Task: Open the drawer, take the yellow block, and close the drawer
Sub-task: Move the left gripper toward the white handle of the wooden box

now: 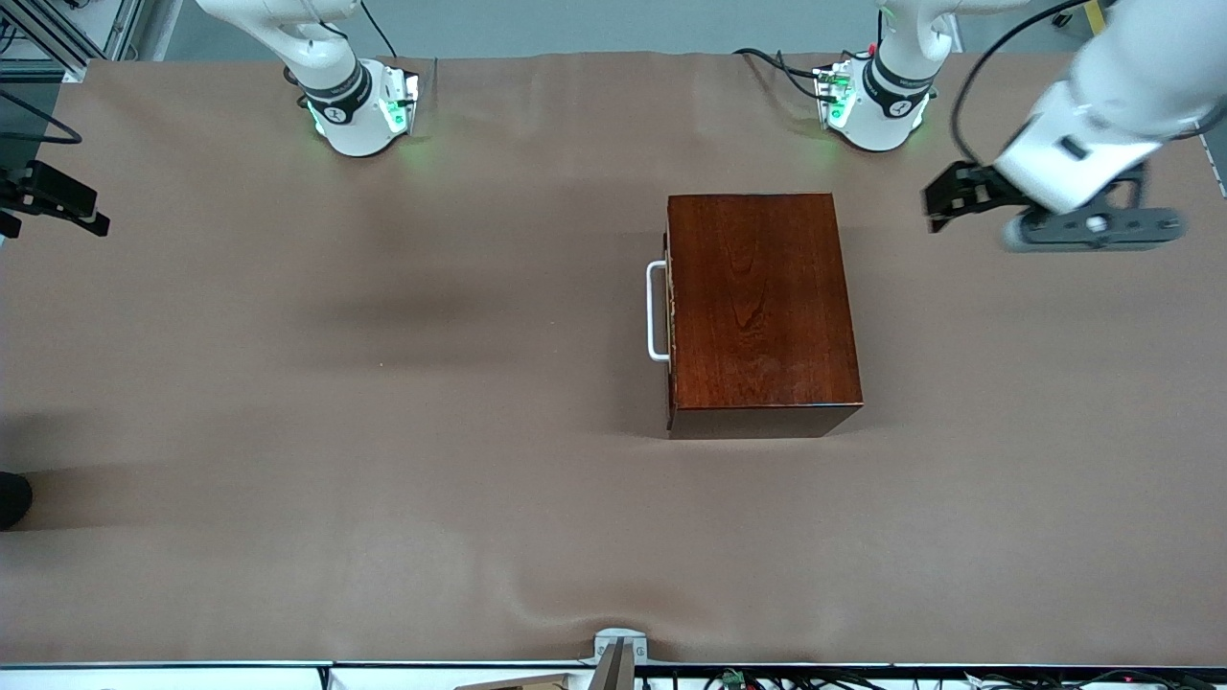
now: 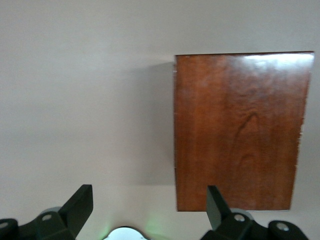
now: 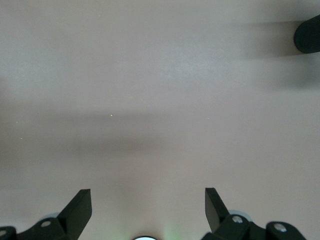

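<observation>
Drawer (image 1: 669, 311): shut in wooden box (image 1: 757, 307) on desk (image 1: 335, 431).
Left gripper (image 2: 149, 210): jaws apart, empty, over desk beside box.
Right gripper (image 3: 148, 210): jaws apart, empty, over bare desk.

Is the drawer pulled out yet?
No, in the front view the drawer sits flush in the box, with only its white handle sticking out.

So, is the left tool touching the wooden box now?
Apart. The front view shows the left tool up in the air, clear of the wooden box, with bare table between them.
</observation>
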You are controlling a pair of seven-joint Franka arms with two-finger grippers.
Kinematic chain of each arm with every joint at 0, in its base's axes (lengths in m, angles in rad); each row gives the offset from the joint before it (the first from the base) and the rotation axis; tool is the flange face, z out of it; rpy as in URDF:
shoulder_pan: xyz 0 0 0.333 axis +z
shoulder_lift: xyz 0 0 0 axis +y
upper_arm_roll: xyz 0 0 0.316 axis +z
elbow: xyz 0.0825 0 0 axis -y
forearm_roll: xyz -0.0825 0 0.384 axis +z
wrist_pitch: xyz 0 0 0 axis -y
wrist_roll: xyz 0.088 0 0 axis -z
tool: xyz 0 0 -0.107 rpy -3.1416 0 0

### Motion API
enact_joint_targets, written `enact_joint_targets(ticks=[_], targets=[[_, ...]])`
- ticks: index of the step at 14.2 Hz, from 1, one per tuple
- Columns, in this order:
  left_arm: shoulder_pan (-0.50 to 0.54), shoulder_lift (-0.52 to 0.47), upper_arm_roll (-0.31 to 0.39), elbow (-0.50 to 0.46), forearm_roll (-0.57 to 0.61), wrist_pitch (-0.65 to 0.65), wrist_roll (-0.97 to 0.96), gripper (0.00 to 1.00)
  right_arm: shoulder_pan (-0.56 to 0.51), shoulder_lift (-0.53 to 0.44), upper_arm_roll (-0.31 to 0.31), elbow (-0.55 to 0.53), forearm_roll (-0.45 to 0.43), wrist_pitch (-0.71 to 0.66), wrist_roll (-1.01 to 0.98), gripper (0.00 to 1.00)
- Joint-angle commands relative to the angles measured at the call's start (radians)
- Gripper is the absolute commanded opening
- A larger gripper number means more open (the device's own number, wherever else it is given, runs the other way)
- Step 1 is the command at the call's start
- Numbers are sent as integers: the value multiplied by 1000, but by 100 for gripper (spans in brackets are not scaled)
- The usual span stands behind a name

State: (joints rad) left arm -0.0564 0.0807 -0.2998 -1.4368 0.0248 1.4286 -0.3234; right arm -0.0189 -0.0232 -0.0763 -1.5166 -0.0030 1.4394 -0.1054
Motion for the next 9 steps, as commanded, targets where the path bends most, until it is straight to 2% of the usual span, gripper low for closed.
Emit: enact_joint_targets(ticks=[1, 5, 9], targets=[[-78, 92, -19, 88, 15, 18, -66, 100, -27, -15, 20, -2, -11, -7, -4, 100], [-264, 230, -4, 143, 27, 91, -189, 100, -26, -15, 20, -2, -11, -5, -4, 100], [-420, 401, 7, 228, 121, 171, -325, 100, -29, -15, 20, -2, -11, -5, -4, 100]])
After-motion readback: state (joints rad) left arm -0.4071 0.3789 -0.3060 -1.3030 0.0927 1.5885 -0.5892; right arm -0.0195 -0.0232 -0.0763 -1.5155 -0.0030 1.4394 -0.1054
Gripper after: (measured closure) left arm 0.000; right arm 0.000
